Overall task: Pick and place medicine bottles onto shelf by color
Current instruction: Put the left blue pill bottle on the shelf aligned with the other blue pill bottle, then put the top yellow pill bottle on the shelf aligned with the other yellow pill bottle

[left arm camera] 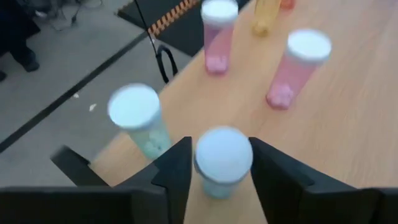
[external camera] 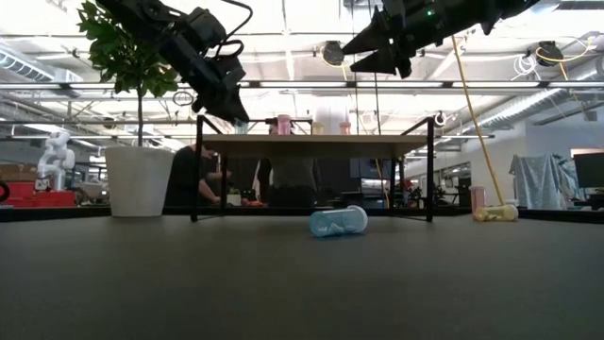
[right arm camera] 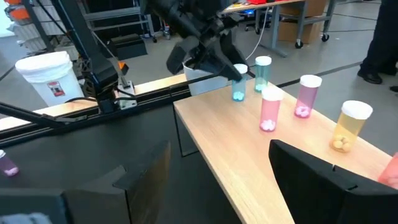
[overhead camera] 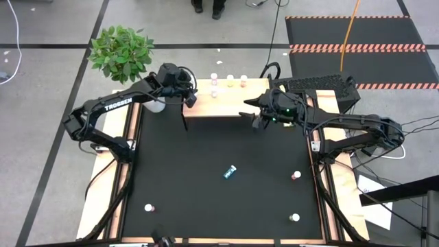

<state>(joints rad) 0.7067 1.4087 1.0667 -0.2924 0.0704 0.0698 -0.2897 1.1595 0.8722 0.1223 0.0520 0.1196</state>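
Note:
The wooden shelf (overhead camera: 226, 106) stands at the table's far edge. At its left end my left gripper (left arm camera: 222, 171) slants down, one finger on either side of a teal bottle (left arm camera: 222, 163) that stands upright on the shelf top. A second teal bottle (left arm camera: 138, 121) stands beside it, with two pink ones (right arm camera: 269, 109) and a yellow one (right arm camera: 349, 127) further right. My right gripper (overhead camera: 250, 118) hovers open and empty above the shelf's right part. Another teal bottle (overhead camera: 230, 172) lies on its side mid-table. My left gripper's fingers (left arm camera: 177, 171) flank the teal bottle's white cap (left arm camera: 224, 152), slanting down from the table's left. A thin strip of shelf shows beside one finger, and I cannot tell whether the other touches. The bottle stands upright on the shelf top (left arm camera: 336, 124).
A potted plant (overhead camera: 122, 51) stands at the far left beside the shelf. Loose bottles stand on the black mat: a pink one (overhead camera: 295, 176) at the right, one (overhead camera: 295, 218) near the front right, one (overhead camera: 149, 207) at the front left. People show in the room behind.

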